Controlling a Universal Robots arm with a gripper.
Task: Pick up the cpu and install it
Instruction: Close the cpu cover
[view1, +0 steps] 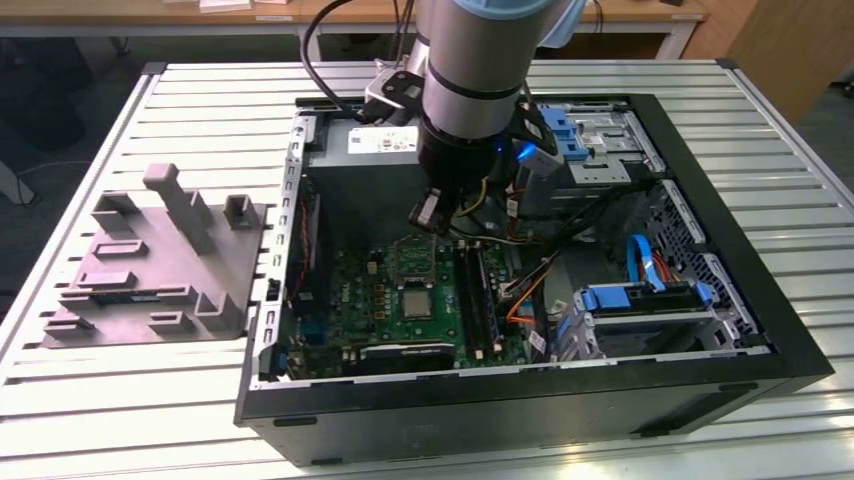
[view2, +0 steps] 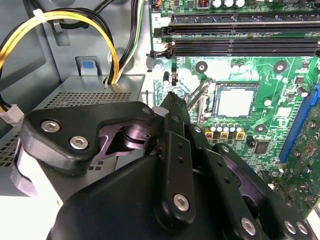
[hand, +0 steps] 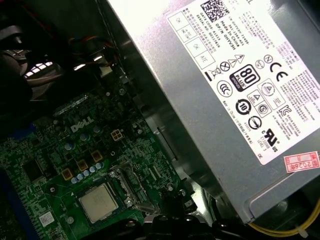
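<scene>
- Second wrist view: you see the cpu (view2: 236, 101) seated in its socket on the motherboard (view2: 280, 85).
- The gripper (view2: 172, 100) hangs just beside it, fingers closed together, holding nothing.
- The exterior view places the gripper (view1: 430, 222) above the motherboard (view1: 387, 300) inside the computer case (view1: 534, 400).

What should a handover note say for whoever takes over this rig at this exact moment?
Gripper: above the green motherboard inside the open black computer case; nothing visibly held, finger state unclear.
CPU: the small flat square silvery chip lies in the silver-framed socket, seen in both wrist views.
Done: chip appears placed in the socket.
Left: whether it is fully seated or latched cannot be told.
Grey moulded tray sits outside the case on the exterior view's left.
</scene>
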